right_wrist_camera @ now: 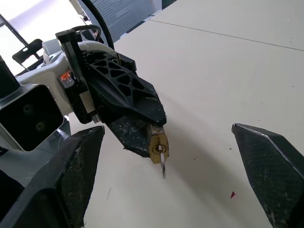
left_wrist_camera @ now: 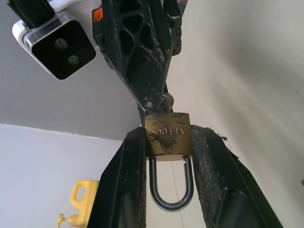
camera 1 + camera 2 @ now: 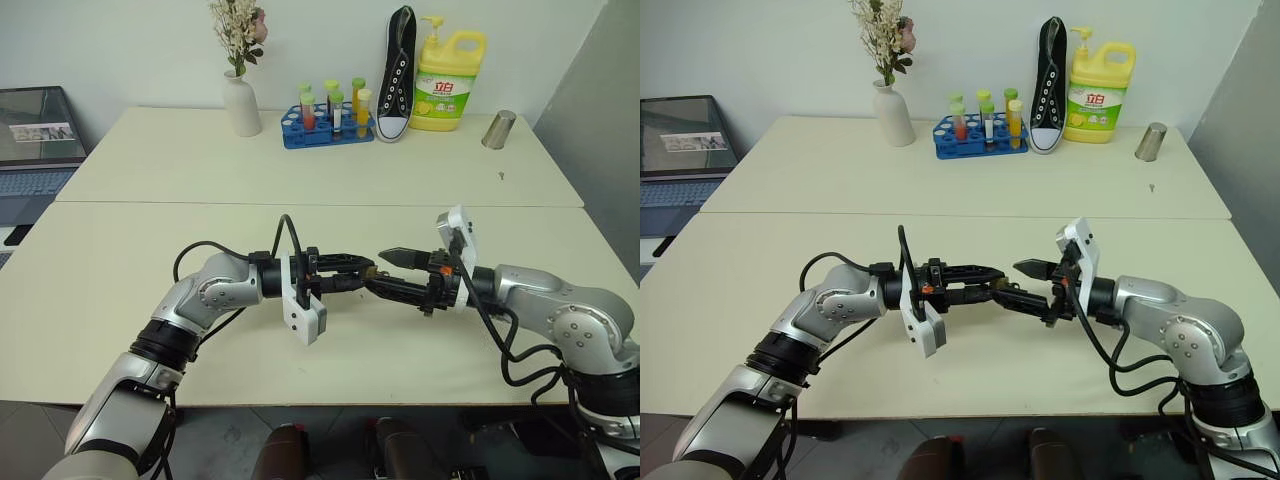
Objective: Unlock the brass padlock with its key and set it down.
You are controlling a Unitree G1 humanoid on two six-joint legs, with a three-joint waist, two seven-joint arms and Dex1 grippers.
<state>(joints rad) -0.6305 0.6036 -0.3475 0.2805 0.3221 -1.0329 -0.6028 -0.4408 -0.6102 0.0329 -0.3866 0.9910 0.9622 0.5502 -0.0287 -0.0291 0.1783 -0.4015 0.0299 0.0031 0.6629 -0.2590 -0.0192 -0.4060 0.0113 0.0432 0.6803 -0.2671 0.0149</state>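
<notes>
Clamping the small golden brass padlock [image 2: 167, 135] above the cream worktop [image 3: 130, 290], my left pincer [image 2: 167, 142] held firm; right pincer [image 1: 166, 161] gaped wide around the thin silvery key [image 1: 162, 165]. Shackle sprung, setting down remained.

Two pale cream worktop [image 3: 150, 290] slabs are butted together, with the seam running straight across the middle. All the stuff sits along the far edge: a white vase [image 3: 241, 104] with dried flowers, then a blue rack [image 3: 325, 127] of coloured tubes, a black sneaker [image 3: 398, 72] standing on end against the wall, and a yellow detergent bottle [image 3: 448, 80] touching it. A small metal cup [image 3: 498, 129] stands off to the right.
</notes>
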